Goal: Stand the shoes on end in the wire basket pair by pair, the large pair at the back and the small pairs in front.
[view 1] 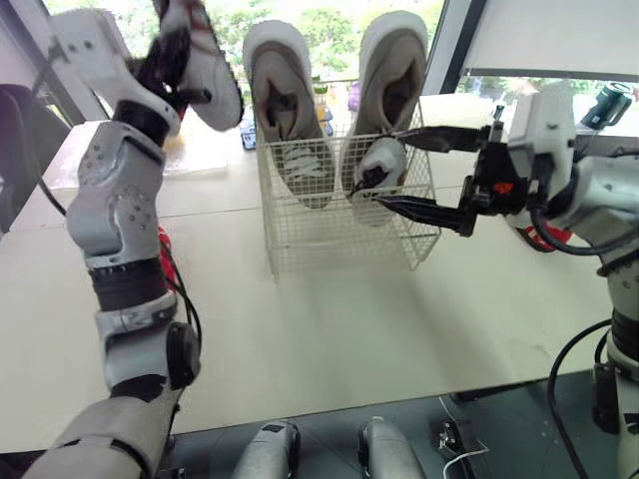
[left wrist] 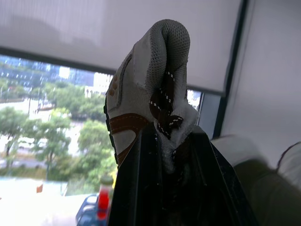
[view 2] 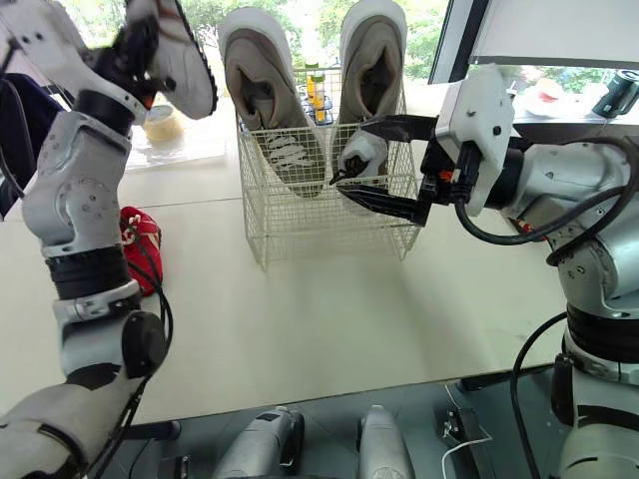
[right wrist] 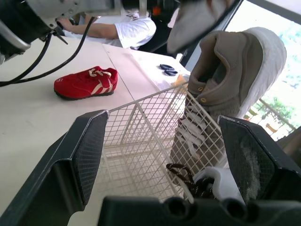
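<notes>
Jaws clenched on the left gripper, grasping a small brown-trimmed shoe held high, up and left of the wire basket. Inside that basket, two large grey shoes stand on end at the back, with a small white shoe at front right. Right gripper straddles it, jaws released wide. Out on the bench lies a red shoe.

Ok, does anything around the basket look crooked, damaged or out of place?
Nothing looks damaged. Both large shoes stand on end at the back of the wire basket. The small shoe in front stands alone, lace dangling; a similar shoe is held high by the left gripper.
</notes>
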